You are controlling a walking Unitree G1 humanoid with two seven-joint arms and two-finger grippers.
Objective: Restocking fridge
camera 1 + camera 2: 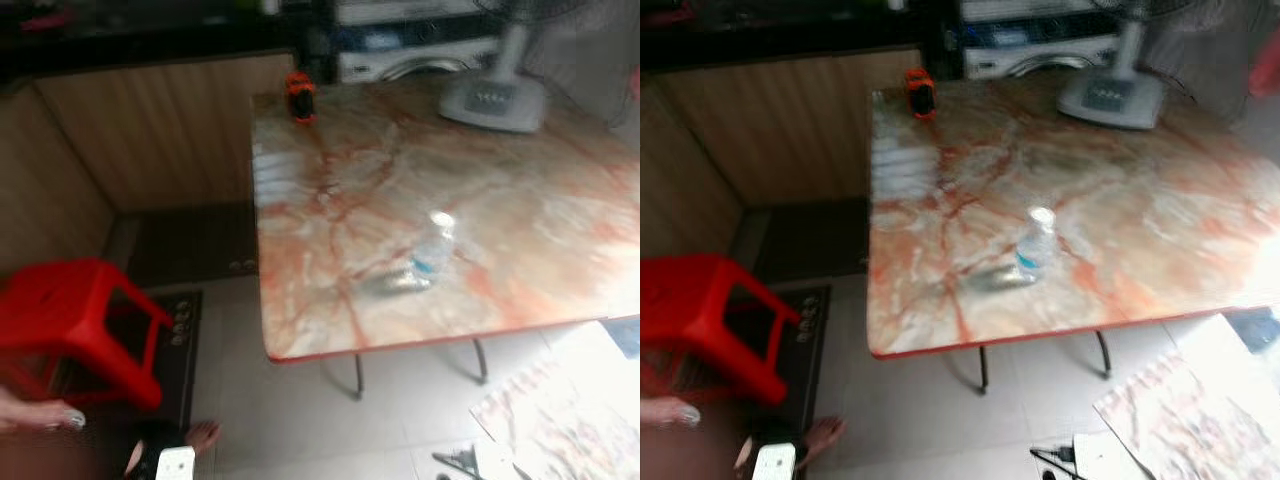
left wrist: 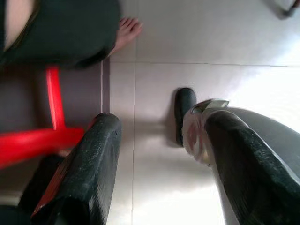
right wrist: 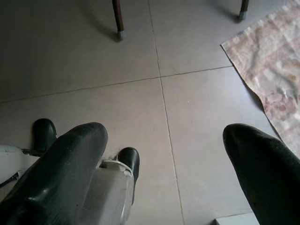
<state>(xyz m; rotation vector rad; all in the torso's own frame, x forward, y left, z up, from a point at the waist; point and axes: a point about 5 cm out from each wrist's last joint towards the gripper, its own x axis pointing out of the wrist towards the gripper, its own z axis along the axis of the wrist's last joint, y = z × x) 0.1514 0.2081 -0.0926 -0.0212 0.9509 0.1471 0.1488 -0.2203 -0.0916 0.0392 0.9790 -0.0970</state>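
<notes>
A clear plastic water bottle (image 1: 432,250) with a white cap and blue label stands upright on the marble-patterned table (image 1: 540,210), a little back from its front edge. My left gripper (image 2: 161,164) hangs open above the tiled floor, beside the red stool's legs. My right gripper (image 3: 164,164) is also open over bare floor tiles, nothing between its fingers. My left gripper's fingertips show below it.
A red plastic stool (image 1: 75,325) stands at the left, with a person's hand (image 1: 45,415) and bare foot (image 1: 200,435) near it. On the table are an orange-black gadget (image 1: 300,95) and a fan base (image 1: 495,100). A patterned mat (image 1: 560,420) lies at the right. Wooden cabinets (image 1: 150,130) stand behind.
</notes>
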